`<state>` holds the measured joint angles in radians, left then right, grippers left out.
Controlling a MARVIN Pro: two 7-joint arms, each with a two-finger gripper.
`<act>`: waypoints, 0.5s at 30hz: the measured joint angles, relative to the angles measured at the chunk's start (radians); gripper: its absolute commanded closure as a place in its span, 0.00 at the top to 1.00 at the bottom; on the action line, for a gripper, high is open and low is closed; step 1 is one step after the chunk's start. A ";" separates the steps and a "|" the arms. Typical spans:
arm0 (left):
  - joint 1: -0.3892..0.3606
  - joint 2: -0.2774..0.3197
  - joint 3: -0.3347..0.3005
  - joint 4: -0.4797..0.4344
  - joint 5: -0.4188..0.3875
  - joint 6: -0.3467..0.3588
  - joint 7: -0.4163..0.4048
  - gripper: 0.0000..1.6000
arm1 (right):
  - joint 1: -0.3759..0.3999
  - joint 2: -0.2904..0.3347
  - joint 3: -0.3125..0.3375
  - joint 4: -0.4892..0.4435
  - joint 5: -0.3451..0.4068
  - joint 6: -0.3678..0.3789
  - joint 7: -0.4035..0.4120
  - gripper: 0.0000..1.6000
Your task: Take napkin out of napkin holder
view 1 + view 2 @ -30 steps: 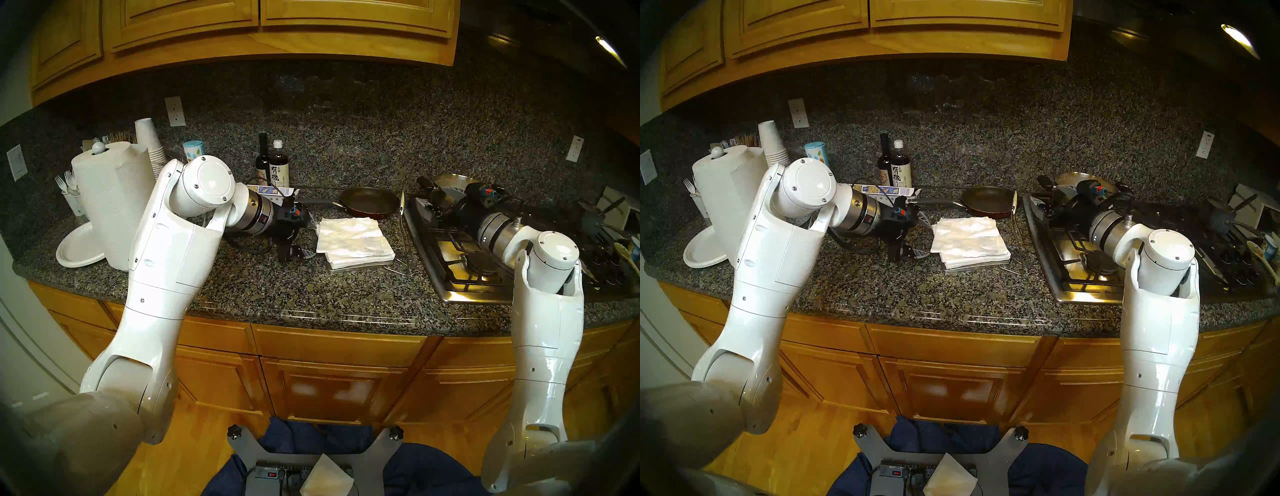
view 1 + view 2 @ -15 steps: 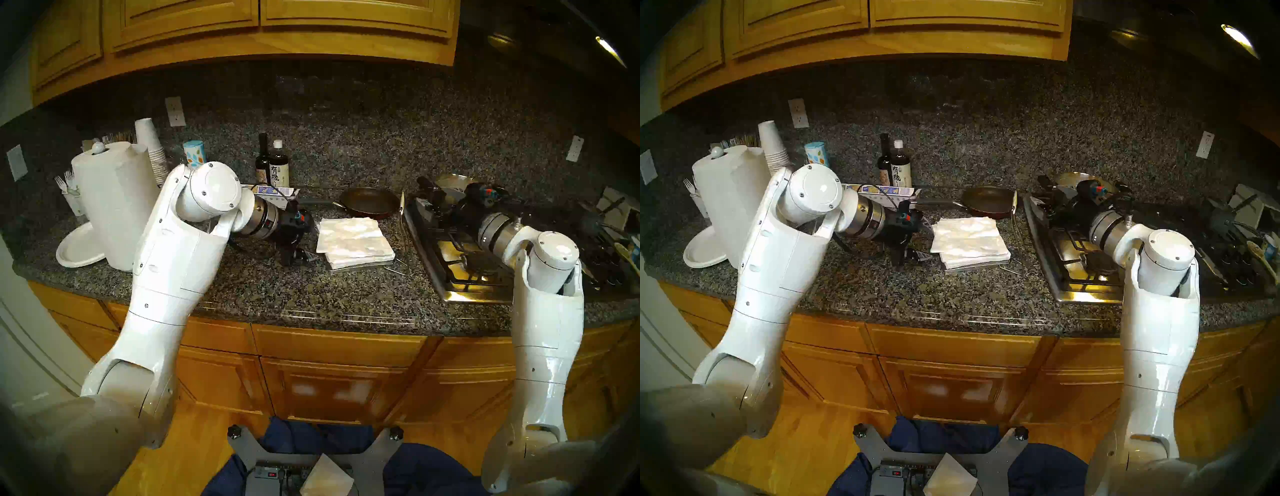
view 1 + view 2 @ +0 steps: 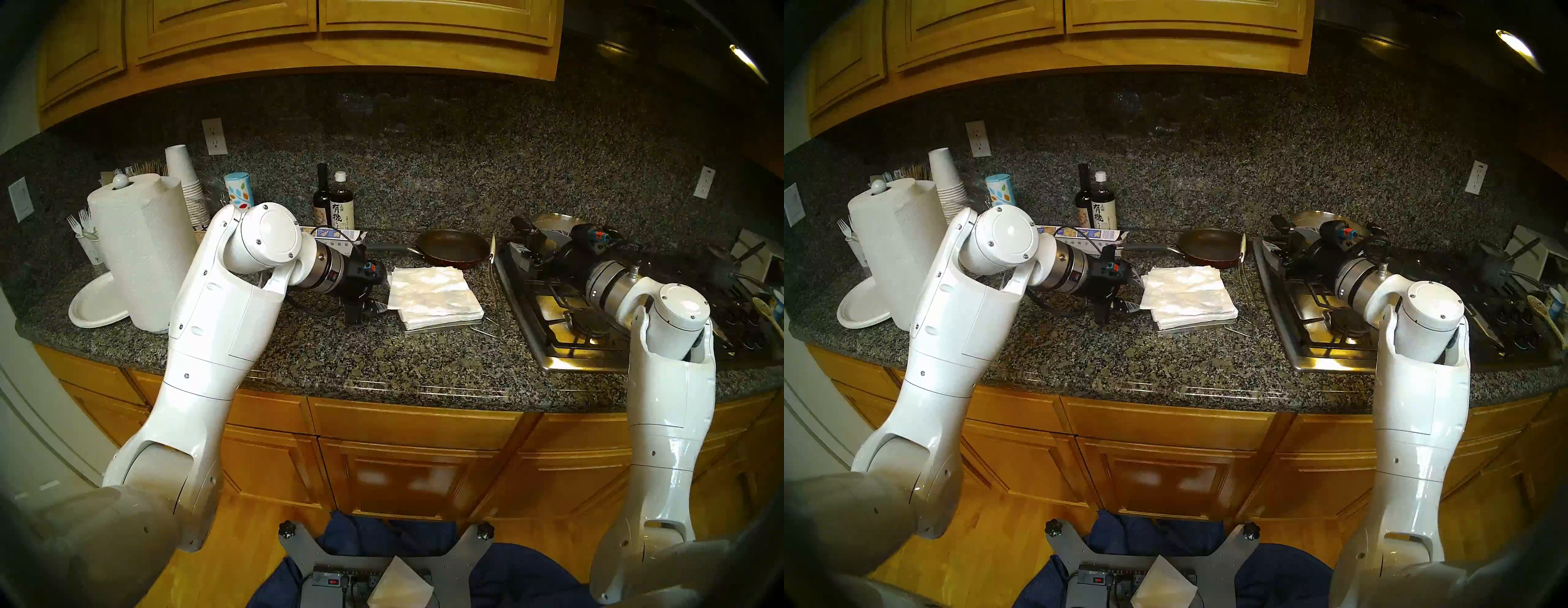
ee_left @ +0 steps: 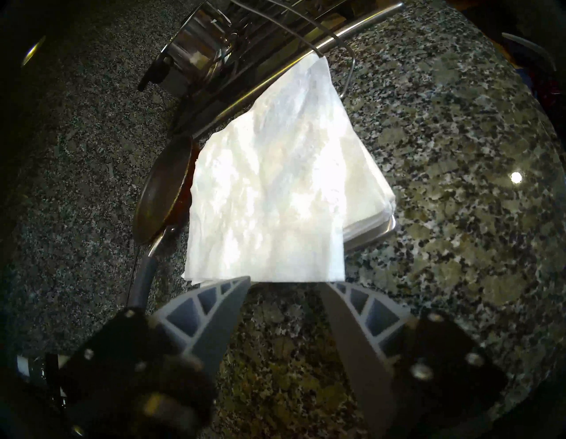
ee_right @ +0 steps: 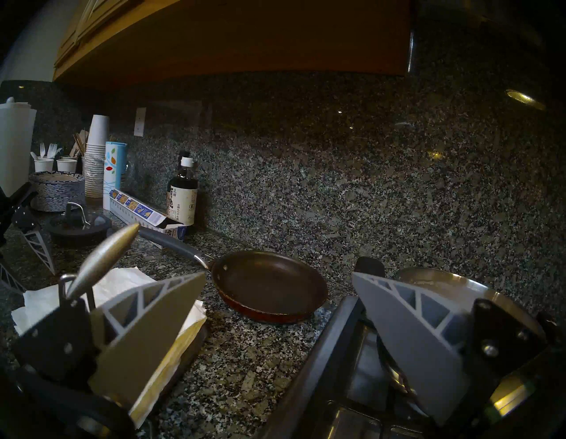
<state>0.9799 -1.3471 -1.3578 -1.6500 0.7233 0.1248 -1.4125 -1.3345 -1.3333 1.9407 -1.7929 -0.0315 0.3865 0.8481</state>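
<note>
Left gripper point(image 4: 284, 283) spread wide just left of the napkin holder point(image 4: 372, 236), fingertips at the edge of the top napkin point(image 4: 269, 196) on its stack, right gripper point(image 5: 278, 309) spread, right of the holder over the stove point(image 3: 564, 322).

I can read little: Japanese characters, 有機 among them, on the white label of the dark sauce bottle point(image 3: 341, 204) by the far wall, and "45" (partly hidden) on the blue-and-white foil box point(image 5: 144, 216).
</note>
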 measured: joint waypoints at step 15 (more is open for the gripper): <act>0.001 -0.018 -0.008 0.000 -0.017 -0.017 0.008 0.58 | 0.000 0.001 -0.001 0.000 0.000 0.000 0.000 1.00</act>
<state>0.9811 -1.3651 -1.3660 -1.6500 0.7065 0.1074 -1.4041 -1.3343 -1.3321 1.9401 -1.7926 -0.0315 0.3866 0.8484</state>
